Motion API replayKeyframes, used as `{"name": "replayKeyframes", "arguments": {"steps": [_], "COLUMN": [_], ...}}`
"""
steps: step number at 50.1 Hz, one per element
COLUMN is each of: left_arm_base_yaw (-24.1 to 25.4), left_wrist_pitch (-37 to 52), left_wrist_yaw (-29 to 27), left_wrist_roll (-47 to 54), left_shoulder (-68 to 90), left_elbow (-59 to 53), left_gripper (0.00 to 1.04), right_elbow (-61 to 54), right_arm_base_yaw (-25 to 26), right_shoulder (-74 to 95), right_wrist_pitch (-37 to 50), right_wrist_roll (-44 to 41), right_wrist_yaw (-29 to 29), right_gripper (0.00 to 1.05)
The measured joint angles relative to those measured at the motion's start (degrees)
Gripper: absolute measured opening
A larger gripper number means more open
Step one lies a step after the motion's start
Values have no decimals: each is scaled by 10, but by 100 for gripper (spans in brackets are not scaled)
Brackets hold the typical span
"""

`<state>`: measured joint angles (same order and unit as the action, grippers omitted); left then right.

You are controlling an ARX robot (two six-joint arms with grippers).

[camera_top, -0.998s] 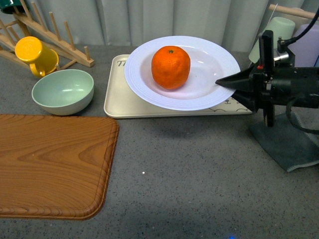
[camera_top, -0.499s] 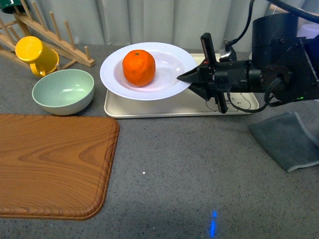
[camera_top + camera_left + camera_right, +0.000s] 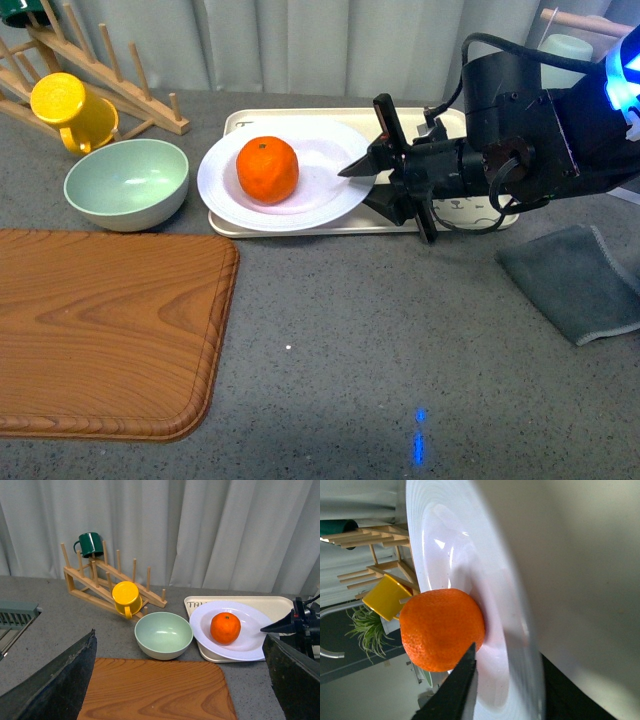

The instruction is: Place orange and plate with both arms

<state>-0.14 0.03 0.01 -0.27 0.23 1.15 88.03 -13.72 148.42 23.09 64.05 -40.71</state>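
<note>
Front view: my right gripper (image 3: pixel 352 185) is letting go of the plate's rim. It looks stiff and slick, and the loose orange (image 3: pixel 267 170) could roll.

Front cam overlooks the table (image 3: pixel 380 330). Left wrist view's wide; right wrist's super close to the plate (image 3: pixel 445 540). All show the orange (image 3: pixel 267 170).

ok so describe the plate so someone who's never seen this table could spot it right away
Beyond and right of the wooden cutting board a beige tray lies near the curtain; the plate is over its left end. It is round, shallow and pale white, unlike the deeper green bowl beside it, and it alone holds the orange, with the right gripper opening at its rim.
</note>
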Motion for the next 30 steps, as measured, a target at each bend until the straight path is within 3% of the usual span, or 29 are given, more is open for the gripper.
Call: {"name": "replayKeyframes", "arguments": {"steps": [18, 24, 30], "left_arm_base_yaw": [0, 0, 0], "left_wrist_pitch": [0, 0, 0], "left_wrist_yaw": [0, 0, 0], "left_wrist_roll": [0, 0, 0], "left_shoulder": [0, 0, 0], "left_elbow": [0, 0, 0], "left_gripper": [98, 98, 98], "right_elbow": [-40, -75, -125], "right_arm_base_yaw": [16, 16, 3], "right_shoulder": [-35, -92, -165], "right_wrist_pitch": [-12, -54, -42], "right_wrist_roll": [-39, -123, -272], "right_wrist_yaw": [22, 92, 221], "right_gripper": [81, 98, 95]}}
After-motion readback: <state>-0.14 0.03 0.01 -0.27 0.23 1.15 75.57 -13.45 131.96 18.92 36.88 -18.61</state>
